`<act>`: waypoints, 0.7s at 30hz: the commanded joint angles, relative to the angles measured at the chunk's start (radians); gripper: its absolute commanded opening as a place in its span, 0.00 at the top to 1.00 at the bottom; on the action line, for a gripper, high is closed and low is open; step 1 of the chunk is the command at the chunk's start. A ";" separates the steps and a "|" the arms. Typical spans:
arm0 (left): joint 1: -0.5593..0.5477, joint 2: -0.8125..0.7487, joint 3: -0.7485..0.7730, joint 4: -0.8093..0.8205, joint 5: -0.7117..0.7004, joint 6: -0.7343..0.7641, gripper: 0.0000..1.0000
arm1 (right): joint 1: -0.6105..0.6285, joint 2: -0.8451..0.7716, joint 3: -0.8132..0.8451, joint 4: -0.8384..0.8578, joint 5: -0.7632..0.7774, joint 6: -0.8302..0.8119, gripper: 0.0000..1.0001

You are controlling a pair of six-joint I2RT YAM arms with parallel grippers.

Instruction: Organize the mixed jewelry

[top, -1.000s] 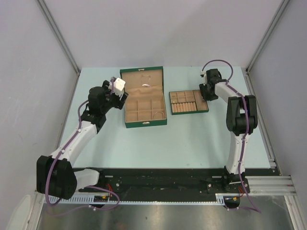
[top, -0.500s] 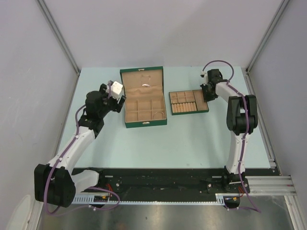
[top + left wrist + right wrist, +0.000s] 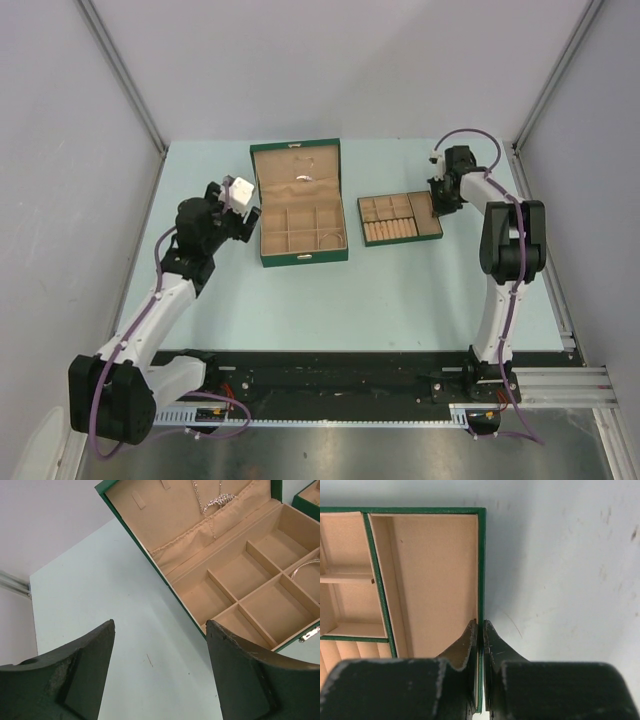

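The pale bench (image 3: 400, 300) carried everything, with my 2 arms reaching out over it from the near edge. The green box (image 3: 305, 258) sat at mid-bench, its lid thrown back toward the far side and its tan compartments facing up. Just to its right, apart from it, lay the small tan tray (image 3: 405, 240), slightly skewed.

My left jaws hung released, spread wide above bare bench just left of the box. In the left wrist view both dark fingers (image 3: 245, 680) stood well apart with nothing between them, and the box's near left corner showed past them.

My right jaws were clenched on the tray's right wall. In the right wrist view the fingers (image 3: 465, 650) pinched the thin green rim (image 3: 481, 555), one on the inside of the long end compartment and one outside over the bench.

The thin chain necklace (image 3: 217, 501) lay against the inner face of the lid, with its sparkly cluster near the lid's fabric pocket. A silver bangle (image 3: 305, 567) rested in 1 of the box's compartments, cut off by the right edge of the left wrist view, but the top external view showed it in the near right compartment.
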 commanded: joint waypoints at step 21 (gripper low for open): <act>0.042 0.153 -0.018 0.106 -0.050 -0.018 0.21 | 0.052 -0.389 -0.054 -0.136 -0.055 0.099 1.00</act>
